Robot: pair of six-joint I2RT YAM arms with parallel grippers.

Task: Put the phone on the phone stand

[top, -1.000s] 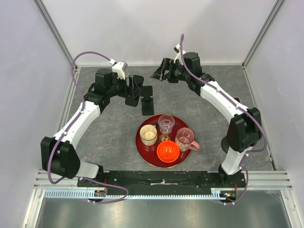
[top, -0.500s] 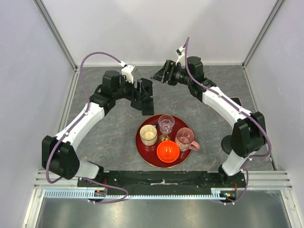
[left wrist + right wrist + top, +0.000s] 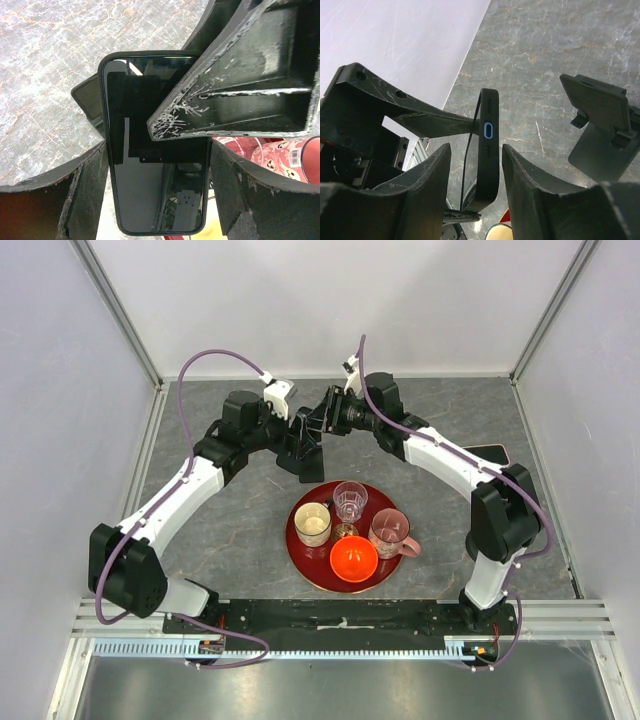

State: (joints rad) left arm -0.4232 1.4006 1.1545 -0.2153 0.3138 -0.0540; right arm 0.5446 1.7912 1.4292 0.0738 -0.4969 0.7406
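A slim phone (image 3: 150,175) with a black case and dark screen hangs in the air, and my left gripper (image 3: 157,150) is shut on its long edges. In the right wrist view the phone (image 3: 487,165) stands on edge, its charging port facing the camera. My right gripper (image 3: 476,150) straddles that end, with a gap showing on each side. Both grippers, left (image 3: 296,435) and right (image 3: 320,423), meet at the table's back centre. A second phone (image 3: 488,452) with a pink edge lies flat at the far right. The phone stand is in view.
A black folding stand (image 3: 600,135) (image 3: 305,468) sits on the marble table just below the grippers. A red tray (image 3: 292,540) in front of it holds a cream cup (image 3: 312,524), a stemmed glass (image 3: 350,502), a pink mug (image 3: 390,532) and an orange bowl (image 3: 353,558).
My left arm has carried the black-cased phone right, toward the centre. My right gripper has swung left to meet it, and its jaws have narrowed around the phone's end.
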